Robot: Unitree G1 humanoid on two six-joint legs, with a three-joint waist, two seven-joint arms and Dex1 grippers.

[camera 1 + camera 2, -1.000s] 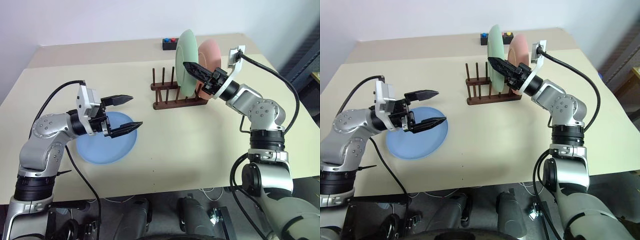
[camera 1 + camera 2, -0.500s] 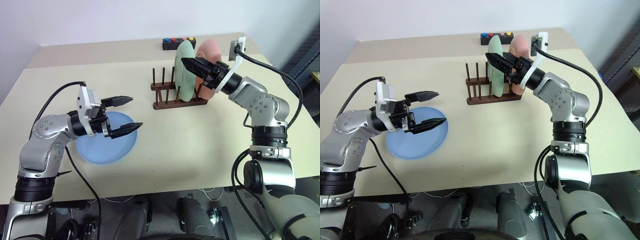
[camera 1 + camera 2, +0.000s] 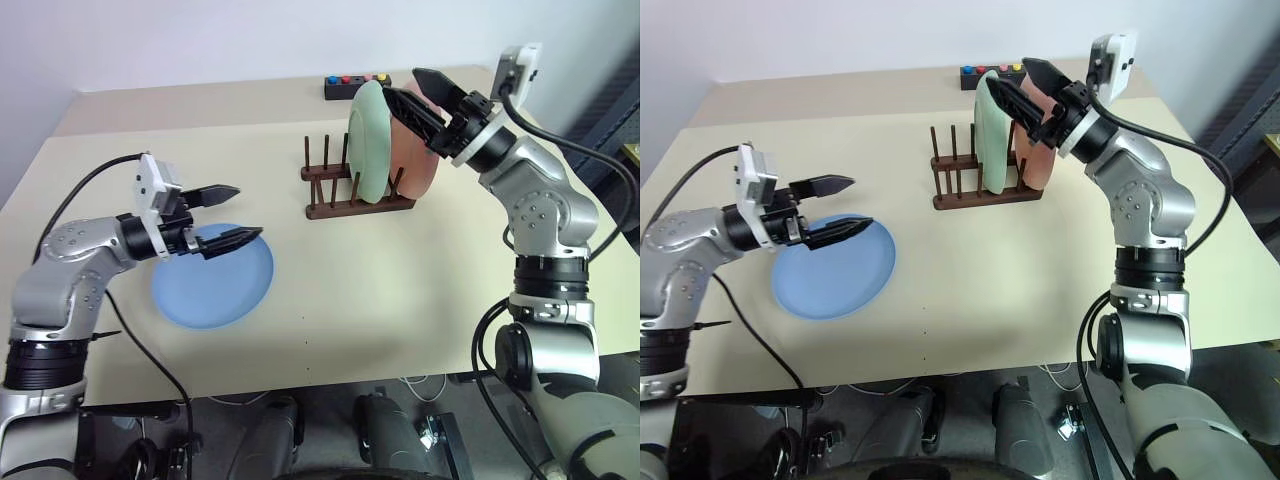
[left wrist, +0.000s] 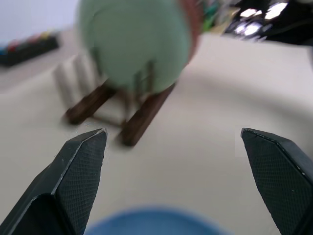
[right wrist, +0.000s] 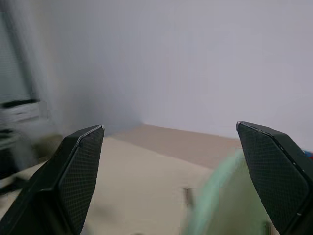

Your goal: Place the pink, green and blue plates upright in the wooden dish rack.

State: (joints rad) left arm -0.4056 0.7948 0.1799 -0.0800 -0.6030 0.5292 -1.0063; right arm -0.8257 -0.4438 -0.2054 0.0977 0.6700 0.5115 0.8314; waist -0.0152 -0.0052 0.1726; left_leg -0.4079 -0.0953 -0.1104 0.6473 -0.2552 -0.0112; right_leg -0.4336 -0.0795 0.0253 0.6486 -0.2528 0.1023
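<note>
Table: beige table (image 3: 400, 290) against a pale wall.
Wooden dish rack: I see the wooden dish rack (image 3: 330, 190) toward the far side of the table, dark brown, its thin pegs upright. The pegs on its left part are bare.
Green plate: the green plate (image 3: 368, 140) stands on edge in the rack, its face turned toward my left. My left wrist view (image 4: 134, 44) shows it upright above the rails.
Pink plate: the pink plate (image 3: 415, 160) stands on edge just behind the green one, on the rack's right end, partly hidden by the right arm.
Blue plate: the blue plate (image 3: 212, 275) lies flat on the table, well apart from the rack, on my left side.
Left pincer: my left pincer (image 3: 226, 214) is spread wide and carries nothing. It hangs over the far edge of the blue plate, pointing toward the rack. The lower finger does not touch the plate.
Right pincer: my right pincer (image 3: 424, 95) is also spread wide with nothing between its fingers. It sits up above the tops of the two standing plates, pointing left and slightly upward; from the right wrist view the green rim (image 5: 215, 205) lies low between the fingers.
Black box: a black box (image 3: 356, 85) with coloured buttons rests at the far edge, behind the rack.
</note>
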